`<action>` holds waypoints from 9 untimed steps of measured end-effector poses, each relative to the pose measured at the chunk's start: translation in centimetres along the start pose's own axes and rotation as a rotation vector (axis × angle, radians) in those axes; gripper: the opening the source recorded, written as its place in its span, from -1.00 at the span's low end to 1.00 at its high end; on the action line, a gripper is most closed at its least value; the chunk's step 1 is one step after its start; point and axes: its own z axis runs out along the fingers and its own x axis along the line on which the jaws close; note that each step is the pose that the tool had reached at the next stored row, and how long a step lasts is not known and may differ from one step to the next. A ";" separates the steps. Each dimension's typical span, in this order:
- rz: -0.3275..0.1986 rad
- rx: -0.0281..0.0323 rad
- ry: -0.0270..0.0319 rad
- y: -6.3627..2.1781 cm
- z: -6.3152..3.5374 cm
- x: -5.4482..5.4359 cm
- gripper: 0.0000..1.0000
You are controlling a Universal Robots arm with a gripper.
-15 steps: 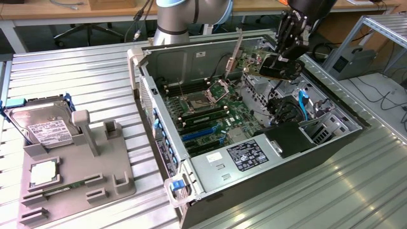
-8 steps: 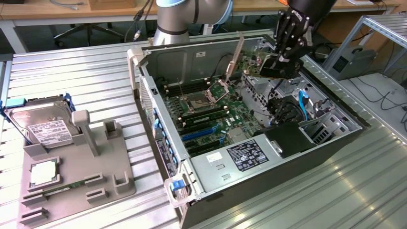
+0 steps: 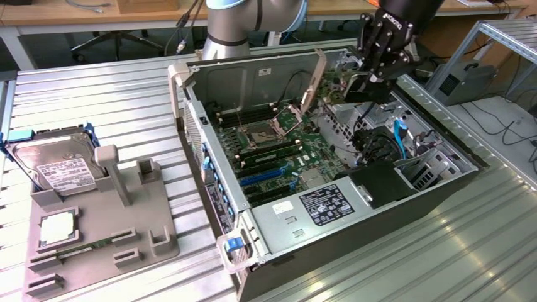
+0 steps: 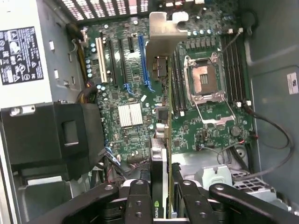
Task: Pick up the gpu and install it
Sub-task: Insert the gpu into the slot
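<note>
My gripper (image 3: 368, 85) hangs over the open computer case (image 3: 470, 165), near the exterior view's right, shut on the gpu (image 3: 314, 85). The card is held on edge above the motherboard (image 3: 290, 154) and is not touching it. In the wrist view the gpu (image 4: 161, 140) runs edge-on between the two black fingers (image 4: 139, 203), its black face on one side and a thin green board edge on the other. Its silver bracket (image 4: 161, 30) sits at the end away from the fingers. On either side of the card in the wrist view lie the blue expansion slots (image 4: 145, 65) and the open CPU socket (image 4: 205, 79).
A grey holder (image 3: 155, 242) on the exterior view's left carries a silver hard drive (image 3: 59, 167), a square chip (image 3: 59, 228) and a green memory stick (image 3: 80, 246). Inside the case are the power supply (image 3: 323, 202), a black shroud (image 4: 51, 135) and loose cables (image 4: 275, 135).
</note>
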 end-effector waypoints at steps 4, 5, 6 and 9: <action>-0.075 -0.0016 0.0024 0.00 0.02 0.0 -0.46; -0.094 -0.0019 0.0030 0.00 0.02 0.0 -0.46; -0.111 -0.0023 0.0036 0.00 0.02 -0.1 -0.46; -0.121 -0.0025 0.0040 0.01 0.03 -0.1 -0.46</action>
